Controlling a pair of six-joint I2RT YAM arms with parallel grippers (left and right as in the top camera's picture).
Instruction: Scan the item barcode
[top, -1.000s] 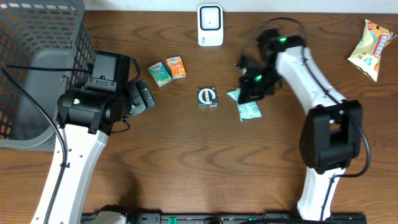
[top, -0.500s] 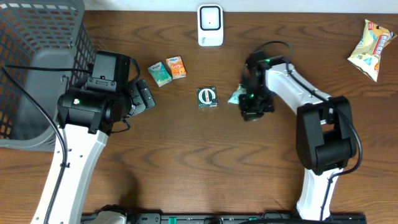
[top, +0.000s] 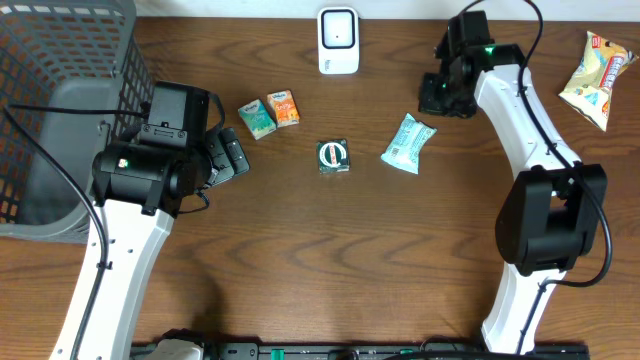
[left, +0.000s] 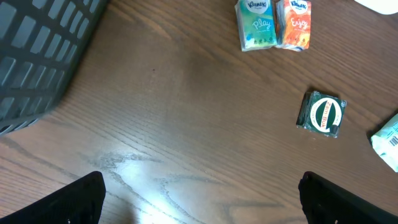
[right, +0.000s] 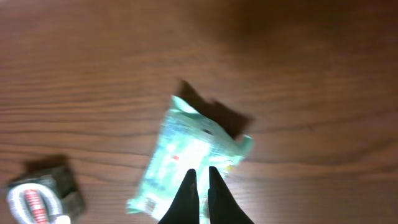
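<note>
Mint-green packet (top: 408, 143): I see it lying flat on the tabletop (top: 330, 250), right of centre and turned on a diagonal, with nothing touching it.
Right gripper (right: 202, 177): my right wrist camera shows its 2 fingers pressed together with nothing between them, hanging over the packet. From overhead it sits up and to the right of the packet, apart from it.
Left gripper (top: 228, 157): spread wide and empty. Its 2 fingers frame the bottom corners of my left wrist view, over bare wood near the basket.
White scanner (top: 338, 40): it stands at the top edge of my overhead view, well apart from the packet.
Dark square item (top: 333, 156): flat, with a round green and white label, near the packet on its left.
Tissue packs: I count 2, a teal tissue pack (top: 257, 118) and an orange tissue pack (top: 284, 108), side by side between the left gripper and the scanner.
Grey basket (top: 60, 100): at the left end of the tabletop, beside my left arm.
Snack bag (top: 598, 65): in the top right corner, well apart from everything else.
</note>
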